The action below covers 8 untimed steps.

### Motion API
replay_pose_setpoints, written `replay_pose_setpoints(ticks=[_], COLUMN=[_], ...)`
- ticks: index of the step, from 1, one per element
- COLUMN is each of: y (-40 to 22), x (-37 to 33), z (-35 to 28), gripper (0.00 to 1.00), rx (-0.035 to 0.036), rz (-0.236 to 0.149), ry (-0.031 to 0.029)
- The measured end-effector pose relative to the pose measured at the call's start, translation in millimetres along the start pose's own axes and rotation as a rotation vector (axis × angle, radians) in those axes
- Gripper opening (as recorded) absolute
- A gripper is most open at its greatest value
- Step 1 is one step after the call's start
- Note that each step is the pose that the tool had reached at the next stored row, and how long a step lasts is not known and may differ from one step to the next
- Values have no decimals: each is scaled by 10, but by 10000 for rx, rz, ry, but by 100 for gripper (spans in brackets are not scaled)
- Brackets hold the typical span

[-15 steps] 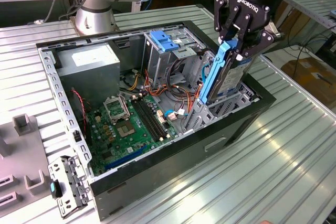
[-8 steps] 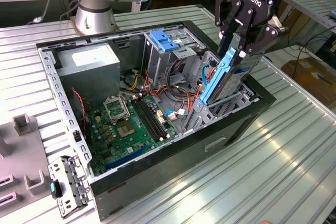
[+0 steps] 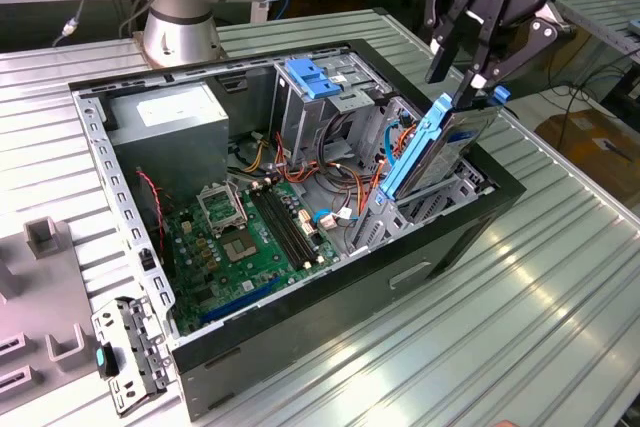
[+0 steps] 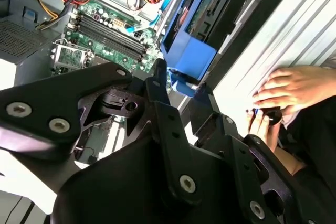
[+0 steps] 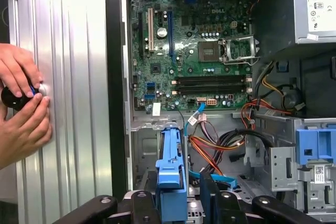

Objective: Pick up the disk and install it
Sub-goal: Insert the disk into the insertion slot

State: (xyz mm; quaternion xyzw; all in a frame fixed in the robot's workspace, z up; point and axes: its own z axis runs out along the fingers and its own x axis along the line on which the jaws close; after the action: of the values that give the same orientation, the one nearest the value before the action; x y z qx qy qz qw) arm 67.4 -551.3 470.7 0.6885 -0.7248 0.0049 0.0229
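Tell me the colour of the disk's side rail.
Blue. The side rail shows best in the exterior view.

bright, even light from overhead. glare streaks the ribbed metal table [image 3: 560, 287] in the exterior view and washes it near white in the second wrist view. the computer case [image 3: 330, 317] interior lies in soft shadow; the disk [image 3: 465, 135] gleams pale.

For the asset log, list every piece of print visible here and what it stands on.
On the gripper body: white maker's lettering, left untranscribed.
On the motherboard: white maker's mark beside the processor socket, left untranscribed; other markings too small to read.
On the power supply sticker: too small to read.
On the white sticker on the drive cage: too small to read.
On the disk under the gripper: no readable print.
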Motion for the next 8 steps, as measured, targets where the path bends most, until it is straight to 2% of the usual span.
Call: replay_pose_setpoints(ticks=[4, 5, 7, 8], y=[-187, -206, -220, -222], x=[-10, -10, -12, 13], z=[-5, -5, -5, -3], gripper=[45, 43, 30, 24], rx=[-307, -335, -344, -344], rz=[-13, -13, -12, -29], ry=[10, 12, 12, 12])
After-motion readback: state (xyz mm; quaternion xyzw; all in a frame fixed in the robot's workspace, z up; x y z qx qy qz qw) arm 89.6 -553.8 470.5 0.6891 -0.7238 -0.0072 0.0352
